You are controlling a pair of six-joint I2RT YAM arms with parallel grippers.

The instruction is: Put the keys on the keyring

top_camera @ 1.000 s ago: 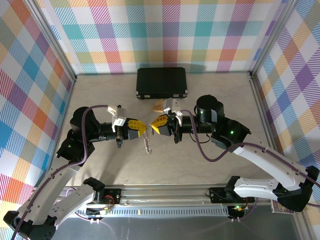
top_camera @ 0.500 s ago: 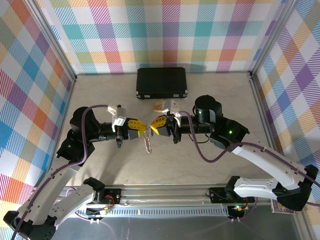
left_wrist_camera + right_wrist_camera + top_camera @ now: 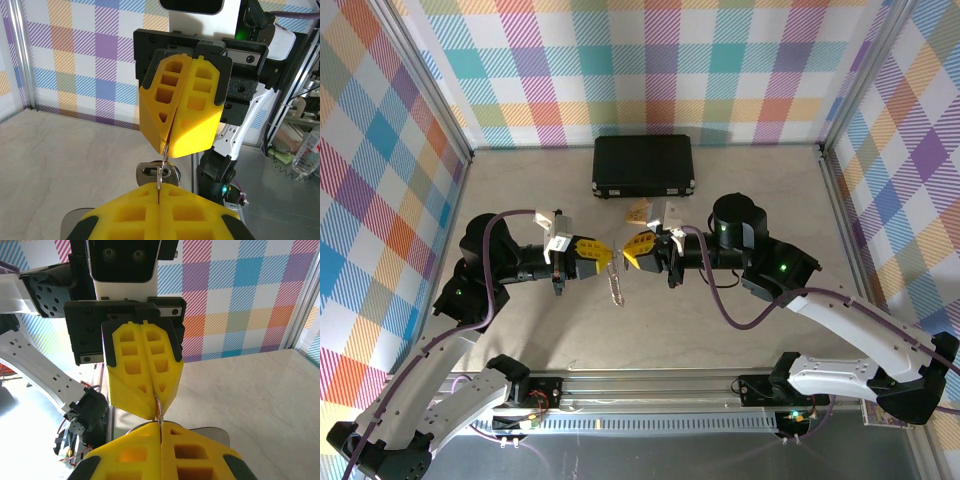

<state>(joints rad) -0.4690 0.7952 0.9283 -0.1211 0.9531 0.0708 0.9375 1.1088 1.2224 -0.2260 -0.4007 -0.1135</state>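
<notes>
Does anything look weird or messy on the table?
Nothing is spilled or broken. The funny part is in the middle: the left hand pinches the silver keyring and the right hand the keys, nose to nose, so they dangle in the air. A small tan piece lies alone by the black case.

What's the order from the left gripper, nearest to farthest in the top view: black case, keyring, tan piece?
1. keyring, hanging just below the left gripper tips.
2. tan piece, on the table behind and to the right.
3. black case, against the back wall.
</notes>
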